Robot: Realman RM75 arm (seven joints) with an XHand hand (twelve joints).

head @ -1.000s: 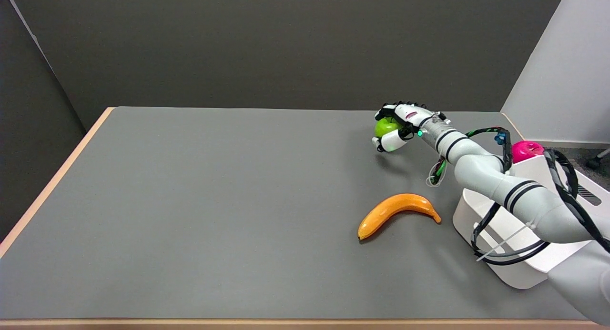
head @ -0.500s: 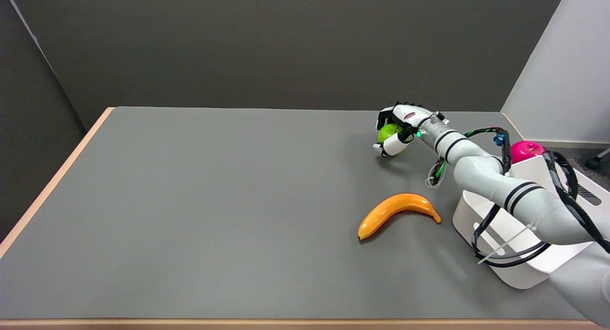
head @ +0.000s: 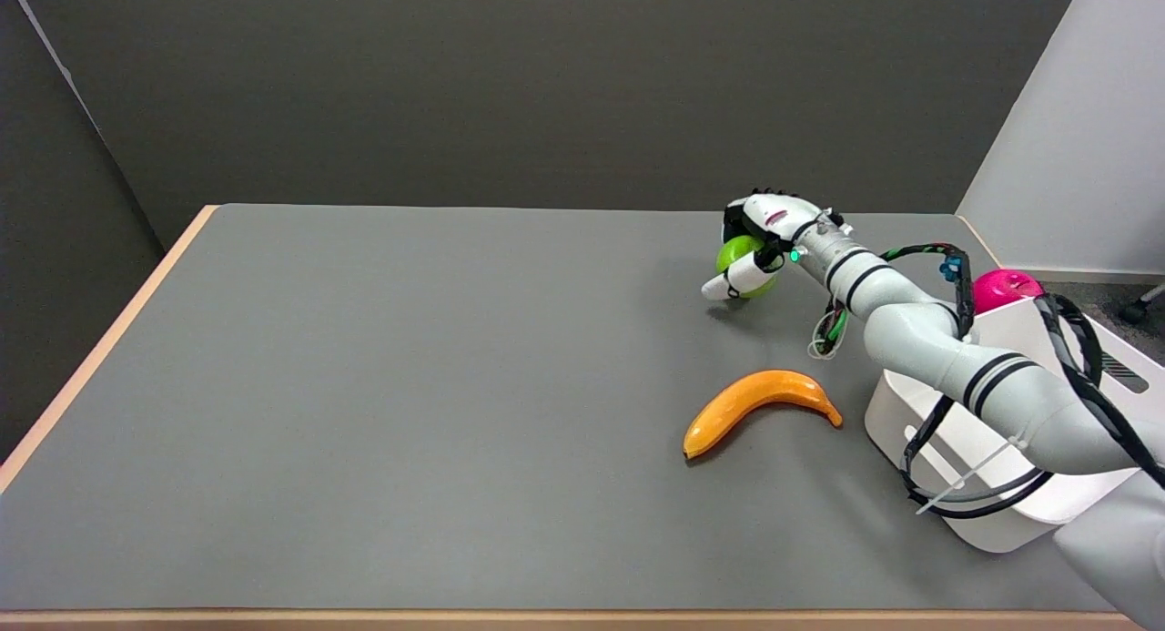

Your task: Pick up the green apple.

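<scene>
The right hand [head: 760, 239] wraps the green apple [head: 739, 253] at the grey bench's [head: 410, 385] far right, fingers hiding most of it. An orange banana [head: 760, 405] lies nearer. No writing is legible.

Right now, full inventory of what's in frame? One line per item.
apple: 1, green, far right part of the table, inside the right hand's grasp
banana: 1, orange-yellow, lying on the table nearer the camera than the apple, left of the bin
bin: 1, white, right edge of the table, partly behind the arm
ball: 1, pink, at the bin's far side; cannot tell whether it sits in the bin or behind it
table: 1, grey top with a pale wood edge
right arm: 1, white with black bands and cables, reaching in from the lower right
right hand: 1, black and white, fingers wrapped round the apple
</scene>
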